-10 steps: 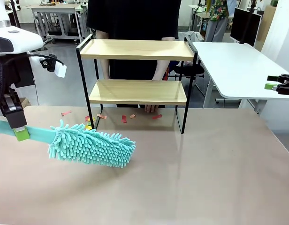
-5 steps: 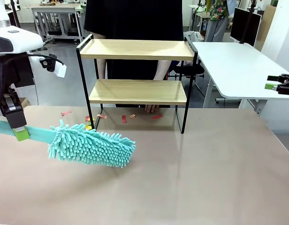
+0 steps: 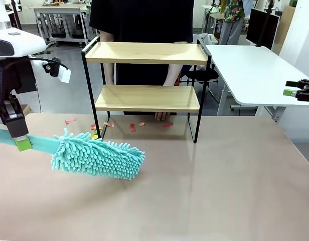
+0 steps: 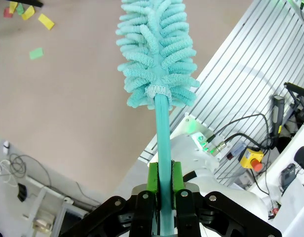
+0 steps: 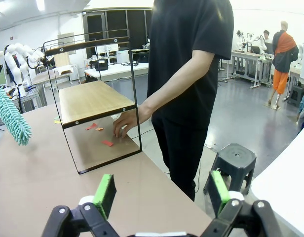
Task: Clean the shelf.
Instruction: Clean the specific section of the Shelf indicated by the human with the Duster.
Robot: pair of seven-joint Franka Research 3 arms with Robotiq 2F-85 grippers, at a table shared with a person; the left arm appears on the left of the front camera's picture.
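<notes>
The duster [image 3: 97,155] is showing shaggy teal fibres on a teal handle. The shelf [image 3: 147,98] is pairing light wooden boards with a black frame. Red, yellow and green paper scraps [image 3: 133,127] are dotting the tan bench [image 3: 219,191]. The left end effector [image 4: 165,172] is showing green pads [image 4: 153,177] on black.

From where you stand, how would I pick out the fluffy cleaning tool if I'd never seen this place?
Find the tan table with the two-tier wooden shelf in a black metal frame. Left of the shelf and nearer the robot, the left gripper clamps the flat handle of a turquoise duster. It is the one shaggy thing; its neighbours are flat paper scraps.
</notes>
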